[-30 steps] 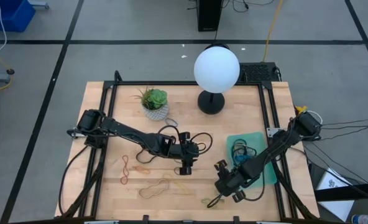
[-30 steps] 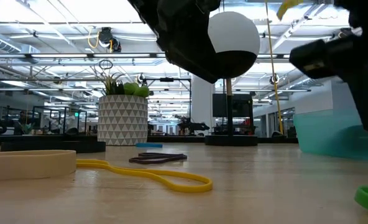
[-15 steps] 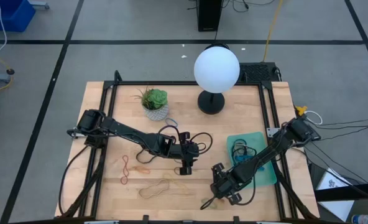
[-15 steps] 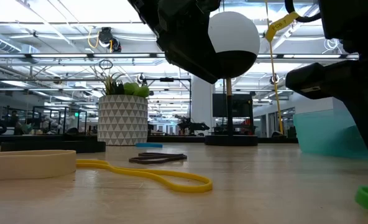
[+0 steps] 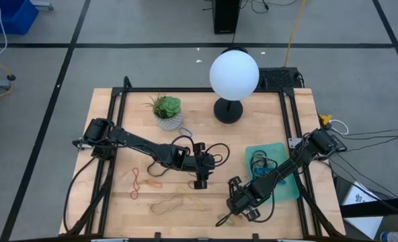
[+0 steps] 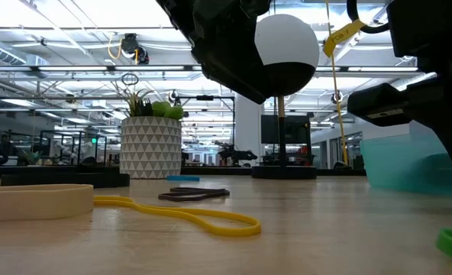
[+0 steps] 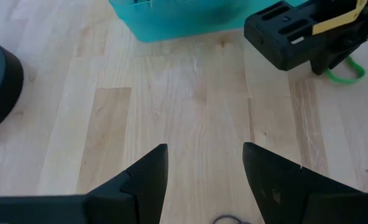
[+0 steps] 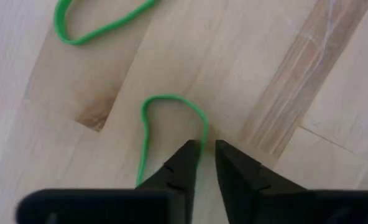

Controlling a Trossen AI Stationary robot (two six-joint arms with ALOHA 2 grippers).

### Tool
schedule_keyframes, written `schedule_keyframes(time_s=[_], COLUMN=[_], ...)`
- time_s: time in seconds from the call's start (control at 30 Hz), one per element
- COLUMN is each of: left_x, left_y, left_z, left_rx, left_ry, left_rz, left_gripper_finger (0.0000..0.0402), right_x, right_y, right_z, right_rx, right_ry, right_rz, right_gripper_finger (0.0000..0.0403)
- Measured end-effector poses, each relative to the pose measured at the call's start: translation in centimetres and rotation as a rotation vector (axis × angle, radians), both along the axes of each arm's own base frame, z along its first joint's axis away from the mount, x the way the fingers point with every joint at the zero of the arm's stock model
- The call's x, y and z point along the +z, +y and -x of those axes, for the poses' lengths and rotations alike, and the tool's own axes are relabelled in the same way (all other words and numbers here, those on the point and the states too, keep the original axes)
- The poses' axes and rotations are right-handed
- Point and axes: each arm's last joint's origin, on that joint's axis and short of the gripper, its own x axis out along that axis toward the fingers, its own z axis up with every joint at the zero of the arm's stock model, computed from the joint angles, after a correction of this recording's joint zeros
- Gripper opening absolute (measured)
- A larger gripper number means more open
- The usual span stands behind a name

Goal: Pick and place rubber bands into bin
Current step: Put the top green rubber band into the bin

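Note:
A green rubber band (image 8: 171, 99) lies on the wooden table near its front edge, left of the bin (image 5: 283, 188), a shallow teal tray holding several dark bands (image 5: 258, 161). My right gripper (image 8: 204, 152) points down at the green band, its fingers closing on one strand. My left gripper (image 7: 206, 162) hovers open over bare wood at mid-table (image 5: 200, 180), holding nothing. Red (image 5: 136, 183), tan (image 5: 171, 203) and yellow (image 6: 188, 214) bands lie flat on the table's left half. My right gripper is about to pinch one strand of the green band's curved end (image 8: 204, 134) between its two fingertips. The fingers come from above, pointing steeply down. The rest of the loop lies slack on the table.
A white patterned plant pot (image 5: 167, 115) and a lamp with a white globe (image 5: 234, 74) stand at the table's far side. Black frame rails (image 5: 292, 121) run along the table's edges. A black band (image 6: 195, 194) lies at mid-table.
My right gripper has sunk almost straight down onto the green band. The band lies where it was.

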Motion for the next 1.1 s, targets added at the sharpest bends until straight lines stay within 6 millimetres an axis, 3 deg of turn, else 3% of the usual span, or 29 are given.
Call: schedule_keyframes(time_s=[0.13,0.27,0.5,0.87,1.0,1.1], left_x=[-0.1,-0.1,-0.2,-0.4,-0.4,-0.4], left_y=[0.0,0.0,0.0,0.1,0.1,0.1], left_z=[0.1,0.1,0.2,0.4,0.4,0.4], left_rx=[0.000,0.000,0.008,0.028,0.029,0.031], left_ry=[0.011,0.014,0.025,0.052,0.055,0.055], left_rz=[-0.003,-0.003,0.002,0.012,0.011,0.014], left_gripper_finger=[0.0214,0.0214,0.0214,0.0214,0.0214,0.0214], right_x=[0.2,0.7,5.3,13.3,14.4,13.8], right_y=[0.0,-0.1,-1.2,-6.0,-7.4,-8.2], right_z=[0.0,0.2,1.5,6.8,8.6,9.3], right_rx=[-0.004,-0.017,-0.049,-0.293,-0.373,-0.436], right_ry=[-0.006,-0.012,-0.101,-0.266,-0.230,-0.199], right_rz=[-0.006,-0.015,-0.022,0.119,0.151,0.187], right_gripper_finger=[0.0008,0.0004,0.0001,0.0000,0.0000,0.0000])
